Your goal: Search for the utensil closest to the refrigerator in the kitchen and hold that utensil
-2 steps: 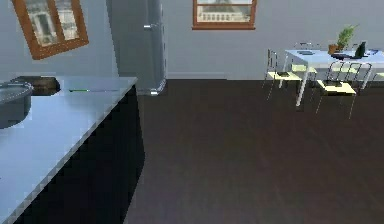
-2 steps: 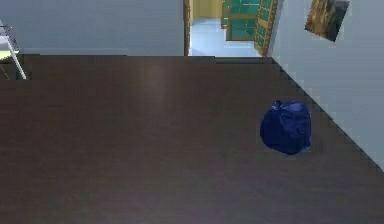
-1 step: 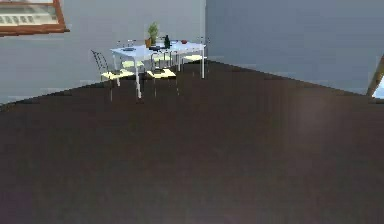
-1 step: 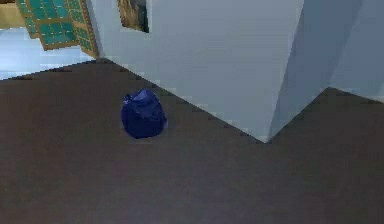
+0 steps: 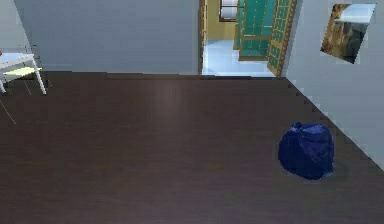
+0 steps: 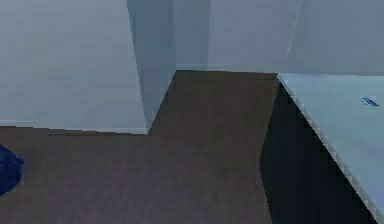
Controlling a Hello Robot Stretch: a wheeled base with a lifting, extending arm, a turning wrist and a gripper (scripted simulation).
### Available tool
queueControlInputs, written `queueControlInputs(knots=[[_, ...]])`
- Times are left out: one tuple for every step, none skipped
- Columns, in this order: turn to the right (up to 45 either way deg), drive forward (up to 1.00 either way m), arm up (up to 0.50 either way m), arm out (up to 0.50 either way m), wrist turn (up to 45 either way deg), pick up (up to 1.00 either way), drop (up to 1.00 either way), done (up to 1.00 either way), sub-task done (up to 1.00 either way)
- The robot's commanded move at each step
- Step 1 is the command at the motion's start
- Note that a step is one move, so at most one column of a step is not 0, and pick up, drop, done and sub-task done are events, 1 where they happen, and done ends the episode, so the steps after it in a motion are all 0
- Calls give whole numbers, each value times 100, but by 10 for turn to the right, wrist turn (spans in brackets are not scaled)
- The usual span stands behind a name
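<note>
The one thing that might be a utensil is a small bluish-grey sliver. It lies flat near the far edge of a pale counter, well apart from the dark blue lump on the floor, and it is too small to tell what it is. In the forward view, well beyond that dark blue lump, a doorway opens onto a bright room with a pale floor and teal panelled fronts; whether that room is the kitchen cannot be told.
</note>
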Motion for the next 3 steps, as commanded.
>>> queueControlInputs(knots=[[0,10,0,0,0,0,0,0,0],[-450,0,0,0,0,0,0,0,0],[-390,0,0,0,0,0,0,0,0]])
